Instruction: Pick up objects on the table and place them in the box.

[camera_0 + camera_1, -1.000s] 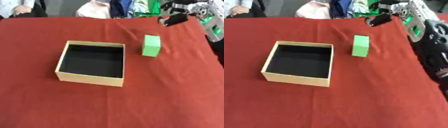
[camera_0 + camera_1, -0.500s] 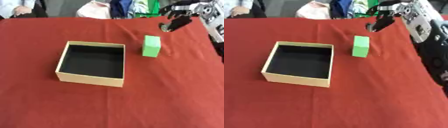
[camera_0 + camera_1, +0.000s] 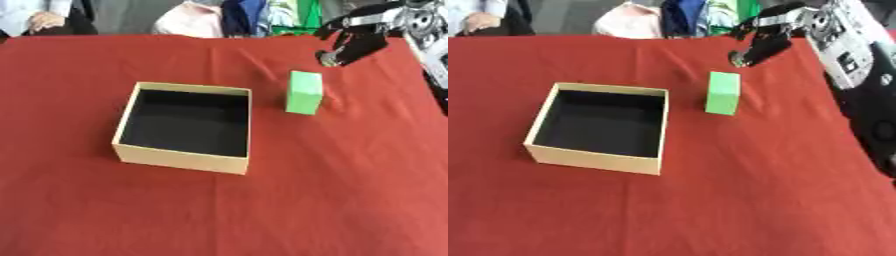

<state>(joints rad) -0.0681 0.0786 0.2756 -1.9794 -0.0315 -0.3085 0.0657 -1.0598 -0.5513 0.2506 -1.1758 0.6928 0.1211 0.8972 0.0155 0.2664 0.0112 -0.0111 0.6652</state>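
1. While the right hand (image 3: 756,42) hangs over the far right part of the table (image 3: 350,200), its fingers (image 3: 337,56) point left and partly down, spread a bit and relaxed, holding nothing.
2. Green block (image 3: 304,92) stands upright on the red cloth, just beside the box (image 3: 179,158) on its right, w/ a strip of cloth between them; not touching.
3. Hand is beyond the block, further back and a little to the right. Fingertips are near the block's top but apart from it. They don't touch the cloth.
4. Box is cream-coloured card, open at the top, black inside, nothing in it. It sits left of centre, turned slightly askew to the table edge.
5. Right arm (image 3: 842,50), black w/ silver parts, comes in from the upper right corner; more of it shows down the right edge in the right eye view.
6. Left hand: not visible in either view.
7. Red cloth covers the whole table; a faint crease runs just behind the block.
8. Block is the only loose item I can see on the cloth, and it's outside the box.
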